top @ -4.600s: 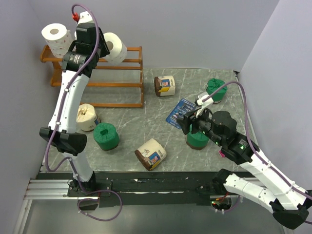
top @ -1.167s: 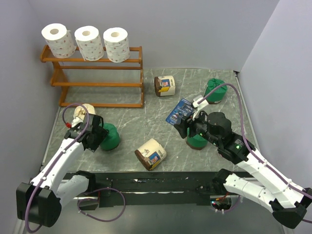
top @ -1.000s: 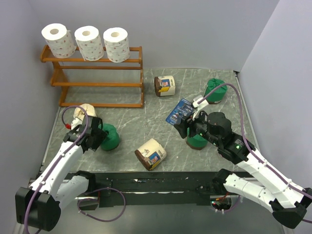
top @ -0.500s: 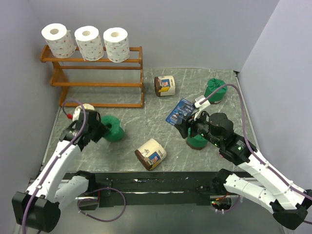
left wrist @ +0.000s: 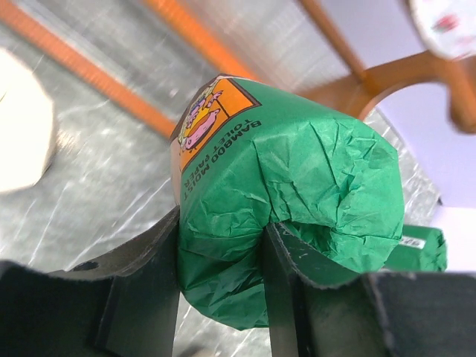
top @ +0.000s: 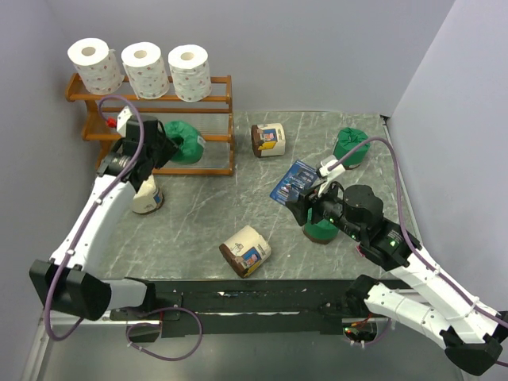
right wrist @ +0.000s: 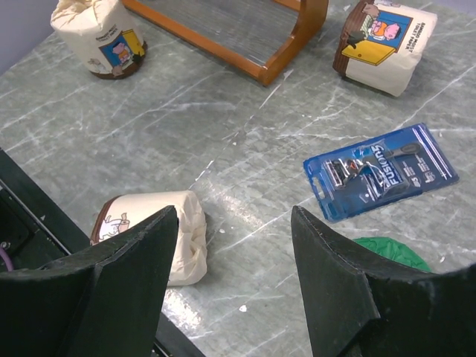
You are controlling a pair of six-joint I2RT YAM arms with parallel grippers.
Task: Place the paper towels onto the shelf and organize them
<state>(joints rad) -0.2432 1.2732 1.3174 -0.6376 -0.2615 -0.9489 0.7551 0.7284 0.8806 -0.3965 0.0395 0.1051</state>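
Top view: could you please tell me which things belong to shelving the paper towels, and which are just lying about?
Job: shelf; three white rolls on its top tier; green roll in the left hand; two other green rolls; three cream-and-brown rolls.
Lying about: flat blue packet.

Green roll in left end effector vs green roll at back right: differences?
The held green roll is in the air, clamped in the left end effector beside the shelf; the back-right green roll sits on the table, untouched. The held one shows an orange label; the back-right one shows none. Both wear crinkled green wrap.
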